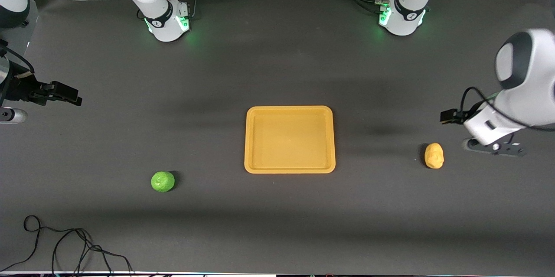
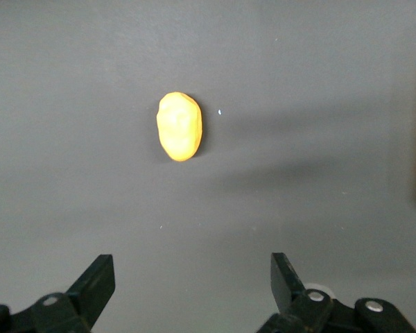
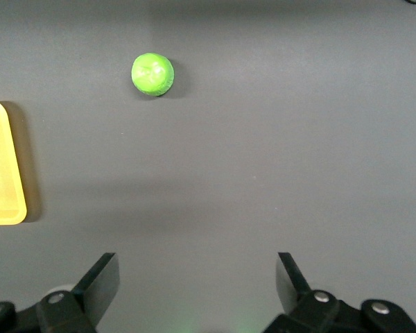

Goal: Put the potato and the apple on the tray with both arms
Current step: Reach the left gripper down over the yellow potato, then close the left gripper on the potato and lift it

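- Tray [image 1: 289,168] mid-table, nothing in it.
- Potato [image 1: 434,155] on table toward my left arm's end, apple [image 1: 162,181] toward my right arm's end.
- My left gripper [image 2: 193,291] spread wide, holding nothing, up over the table near potato.
- My right gripper [image 3: 197,291] likewise wide, holding nothing, over its own end of the table.

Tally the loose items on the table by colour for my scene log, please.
Yellow-orange: 2, the tray and the potato
Green: 1, the apple
Total: 3
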Available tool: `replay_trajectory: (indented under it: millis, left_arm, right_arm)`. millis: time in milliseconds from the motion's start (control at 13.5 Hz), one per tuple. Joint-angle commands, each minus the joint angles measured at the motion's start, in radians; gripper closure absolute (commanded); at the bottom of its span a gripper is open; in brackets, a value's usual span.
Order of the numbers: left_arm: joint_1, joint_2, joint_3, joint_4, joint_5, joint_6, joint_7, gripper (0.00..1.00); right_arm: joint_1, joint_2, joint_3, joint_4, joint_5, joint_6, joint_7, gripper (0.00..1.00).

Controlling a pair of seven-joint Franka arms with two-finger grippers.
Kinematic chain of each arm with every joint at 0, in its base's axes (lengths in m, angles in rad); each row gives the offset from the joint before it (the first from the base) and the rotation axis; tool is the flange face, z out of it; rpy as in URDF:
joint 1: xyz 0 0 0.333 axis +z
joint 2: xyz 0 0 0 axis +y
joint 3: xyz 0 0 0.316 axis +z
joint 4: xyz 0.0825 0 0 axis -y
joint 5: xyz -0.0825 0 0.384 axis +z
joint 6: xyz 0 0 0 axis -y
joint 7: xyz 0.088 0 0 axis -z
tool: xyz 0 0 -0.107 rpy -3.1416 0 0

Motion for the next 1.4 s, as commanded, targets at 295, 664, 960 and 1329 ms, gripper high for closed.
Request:
replay_trajectory:
  millis: [295, 664, 960, 1329]
  left_arm:
    - [0.033, 0.044, -0.002, -0.318, 0.045, 0.405, 0.103, 0.01]
    - [0.09, 0.177, -0.005, -0.349, 0.022, 0.613, 0.097, 0.02]
    - [0.121, 0.21, -0.006, -0.344, -0.056, 0.678, 0.12, 0.02]
    - [0.113, 0.237, -0.009, -0.311, -0.062, 0.75, 0.117, 0.57]
  right_arm:
    - [-0.006, 0.011, 0.008, 0.021, 0.002, -0.016, -0.034, 0.0]
    - [-0.006, 0.015, 0.01, 0.025, 0.003, -0.015, -0.041, 0.0]
    - [-0.005, 0.023, 0.013, 0.021, 0.002, -0.006, -0.041, 0.0]
    - [-0.005, 0.02, 0.013, 0.015, 0.002, 0.008, -0.041, 0.0]
